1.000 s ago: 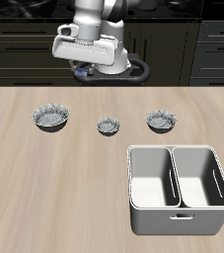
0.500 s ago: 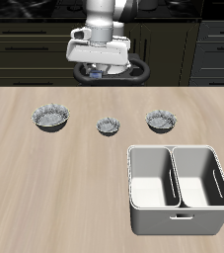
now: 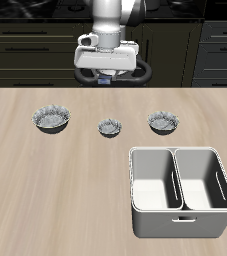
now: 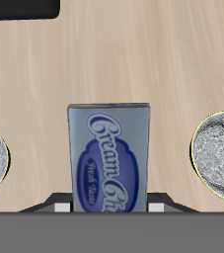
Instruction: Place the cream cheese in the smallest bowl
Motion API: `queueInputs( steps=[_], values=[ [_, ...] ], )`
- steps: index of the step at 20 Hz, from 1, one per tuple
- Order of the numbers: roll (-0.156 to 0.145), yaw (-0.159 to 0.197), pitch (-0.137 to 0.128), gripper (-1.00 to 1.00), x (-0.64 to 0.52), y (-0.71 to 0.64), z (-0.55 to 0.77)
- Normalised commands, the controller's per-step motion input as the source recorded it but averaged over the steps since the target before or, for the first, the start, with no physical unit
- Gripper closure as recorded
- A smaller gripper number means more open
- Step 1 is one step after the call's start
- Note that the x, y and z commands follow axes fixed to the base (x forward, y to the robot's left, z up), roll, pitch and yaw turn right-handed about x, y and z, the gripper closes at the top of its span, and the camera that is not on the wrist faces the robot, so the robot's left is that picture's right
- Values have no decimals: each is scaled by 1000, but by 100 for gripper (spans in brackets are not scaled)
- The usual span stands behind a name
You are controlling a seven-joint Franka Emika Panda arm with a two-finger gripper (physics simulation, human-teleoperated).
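The end effector (image 3: 106, 78) has swung from the upper left toward the upper centre of the exterior view. It is clamped on the cream cheese (image 4: 109, 158), high above the bench (image 3: 45, 190), behind the smallest bowl (image 3: 109, 127).

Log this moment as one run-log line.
gripper: shut on cream cheese | position: raised behind bowls | smallest bowl: empty | phase: carrying
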Motion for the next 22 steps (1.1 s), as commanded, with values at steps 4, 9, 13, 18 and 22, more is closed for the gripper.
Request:
queueInputs(
  steps=[4, 9, 13, 18, 22],
  values=[
    [0, -9, 31, 100, 107, 35, -202],
    [-4, -17, 18, 100, 88, -5, -178],
    [-11, -12, 33, 100, 84, -36, -217],
    [-19, -7, 67, 100, 151, -111, -388],
    [2, 4, 28, 100, 46, 55, -210]
  ],
)
